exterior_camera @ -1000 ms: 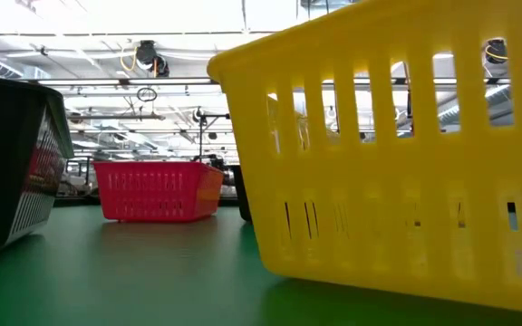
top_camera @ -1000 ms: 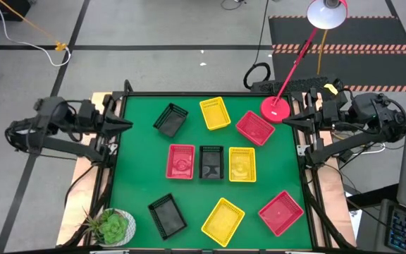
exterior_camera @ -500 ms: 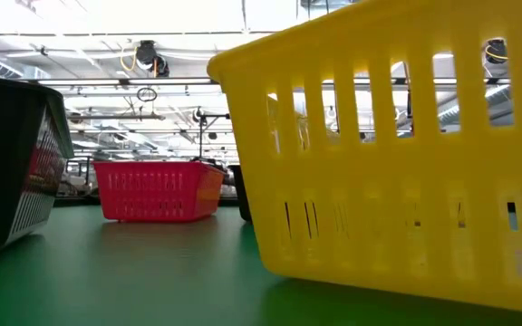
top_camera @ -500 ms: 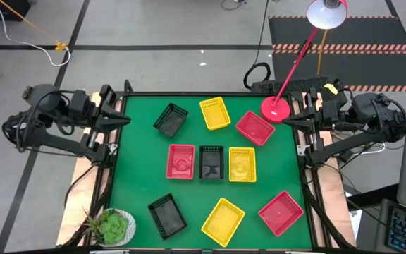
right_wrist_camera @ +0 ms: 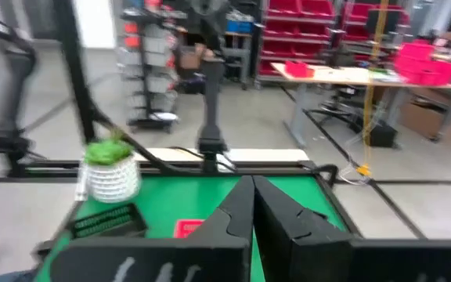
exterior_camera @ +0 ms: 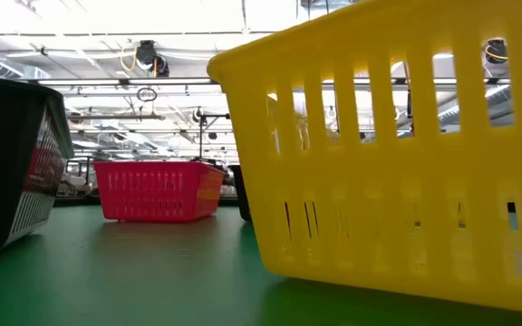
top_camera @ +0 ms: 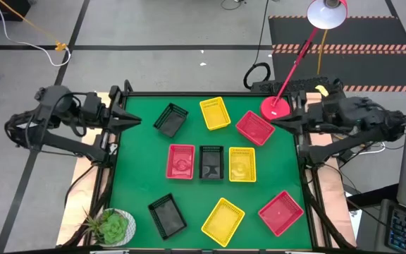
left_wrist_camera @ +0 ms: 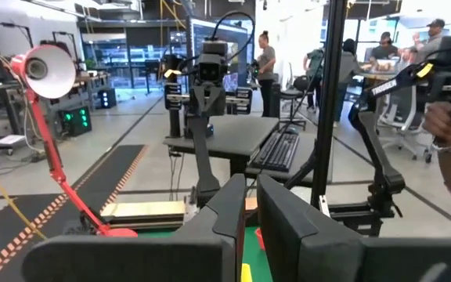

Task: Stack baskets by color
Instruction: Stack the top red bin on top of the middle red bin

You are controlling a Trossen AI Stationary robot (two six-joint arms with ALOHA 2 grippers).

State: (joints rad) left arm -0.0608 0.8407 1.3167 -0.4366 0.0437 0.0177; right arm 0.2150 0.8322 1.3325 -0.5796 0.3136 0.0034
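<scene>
Nine baskets rest bottom-down on the green table (top_camera: 136,176). The far row has a black basket (top_camera: 170,120), a yellow one (top_camera: 215,113) and a red one (top_camera: 254,127). The middle row runs red (top_camera: 180,161), black (top_camera: 211,161), yellow (top_camera: 242,164). The near row runs black (top_camera: 166,216), yellow (top_camera: 223,221), red (top_camera: 281,212). My left gripper (top_camera: 137,121) hangs level over the table's left edge, left of the far black basket. It is shut to a thin slit (left_wrist_camera: 251,205) and holds nothing. My right gripper (top_camera: 273,121) hangs level over the right edge beside the far red basket, shut (right_wrist_camera: 251,188) and empty.
A red lamp's round base (top_camera: 275,107) stands at the far right corner, close to my right gripper, its head (top_camera: 327,13) beyond the table. A potted plant (top_camera: 111,227) sits at the near left corner. People stand in the room beyond; a hand (left_wrist_camera: 449,129) shows.
My left gripper has moved in toward the table's right, from beside the left edge to over it. My right gripper has moved toward the table's left, in over the right edge beside the lamp base. No basket has moved.
</scene>
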